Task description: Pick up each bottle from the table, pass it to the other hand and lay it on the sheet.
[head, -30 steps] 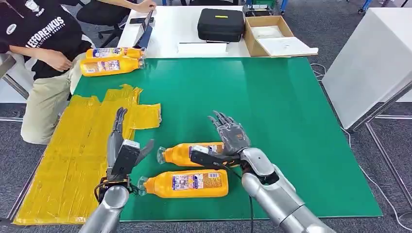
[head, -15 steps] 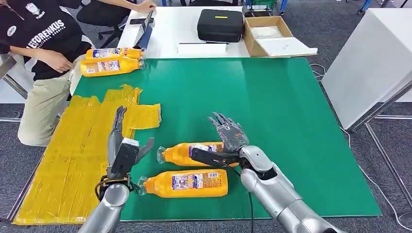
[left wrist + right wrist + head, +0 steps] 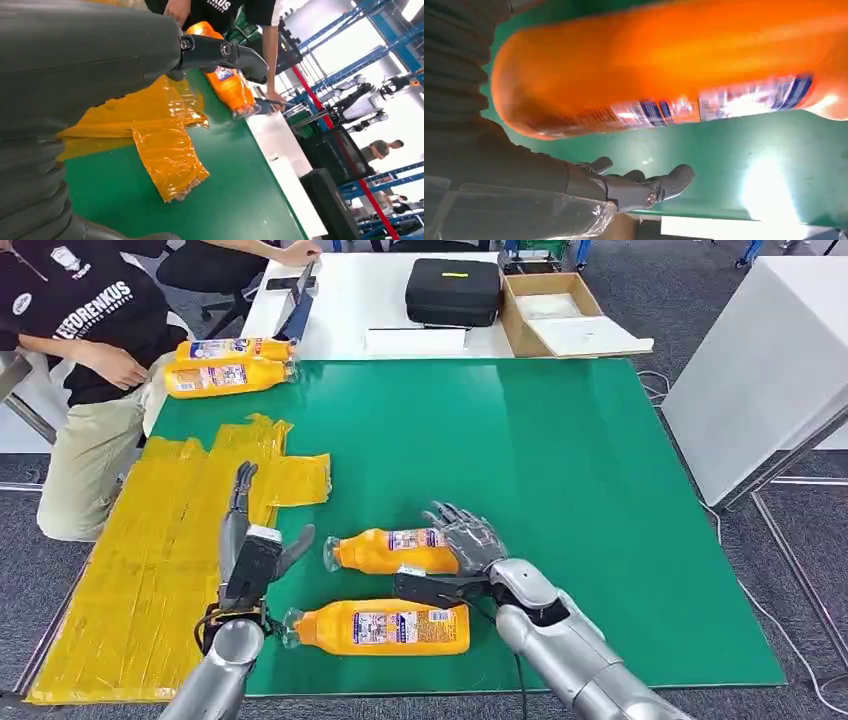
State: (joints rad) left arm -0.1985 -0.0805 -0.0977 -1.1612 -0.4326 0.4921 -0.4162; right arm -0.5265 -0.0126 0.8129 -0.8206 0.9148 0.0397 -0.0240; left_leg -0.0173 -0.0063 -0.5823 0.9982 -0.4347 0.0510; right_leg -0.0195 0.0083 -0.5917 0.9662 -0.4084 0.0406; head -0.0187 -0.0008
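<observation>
Reaching across the green worktop (image 3: 560, 490), my right robot hand (image 3: 468, 545) lies on the base end of the farther orange bottle (image 3: 385, 551), fingers spread beyond its far side, thumb beside it — not closed on it. The nearer bottle (image 3: 385, 627) lies on its side just in front. My left robot hand (image 3: 252, 540) hovers wide and empty at the edge of the yellow sheet (image 3: 150, 560). Two more bottles (image 3: 225, 375) lie at the far corner beside a seated person (image 3: 85, 330).
</observation>
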